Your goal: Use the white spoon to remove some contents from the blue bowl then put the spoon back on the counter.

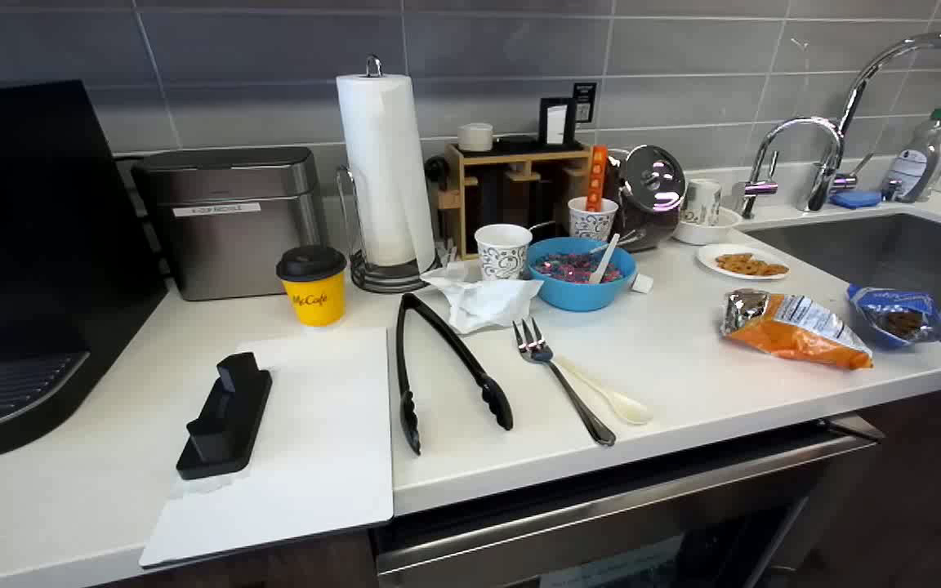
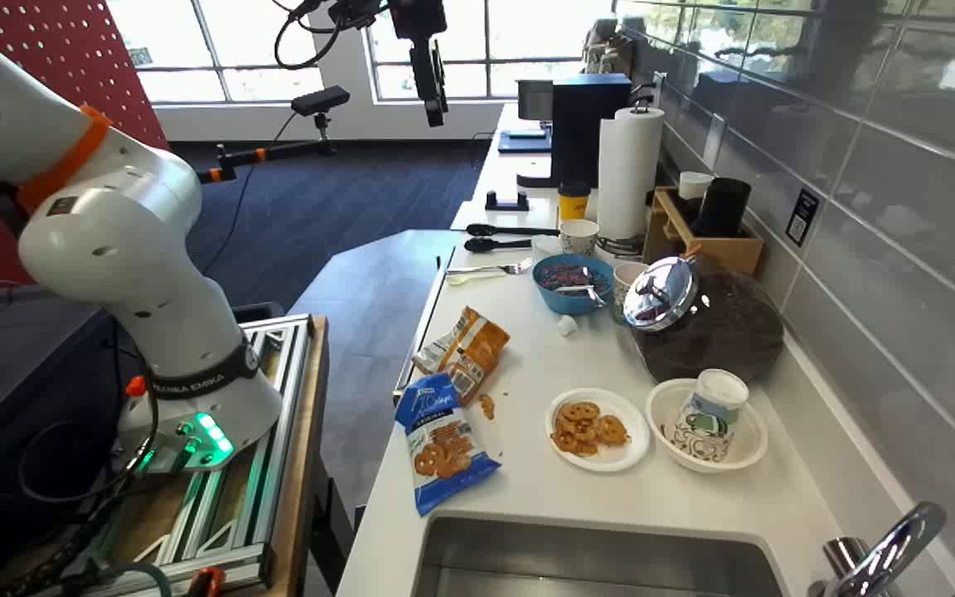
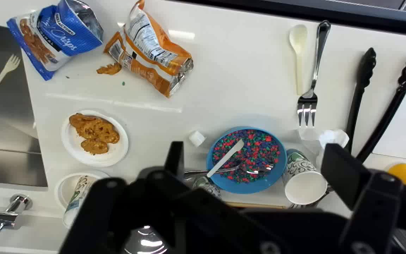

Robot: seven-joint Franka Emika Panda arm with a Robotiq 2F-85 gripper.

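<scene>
The white spoon lies on the counter beside the silver fork. It also shows in an exterior view and in the wrist view. The blue bowl stands farther back and also shows in an exterior view and in the wrist view. It holds small red, green and blue bits, a white knife-like utensil and a shiny spoon. My gripper is high above the counter. In the wrist view its jaws are apart with nothing between them.
Black tongs, a patterned cup, a napkin and a yellow cup stand or lie nearby. Snack bags, a pretzel plate and the sink are at the other end. A paper towel roll stands behind.
</scene>
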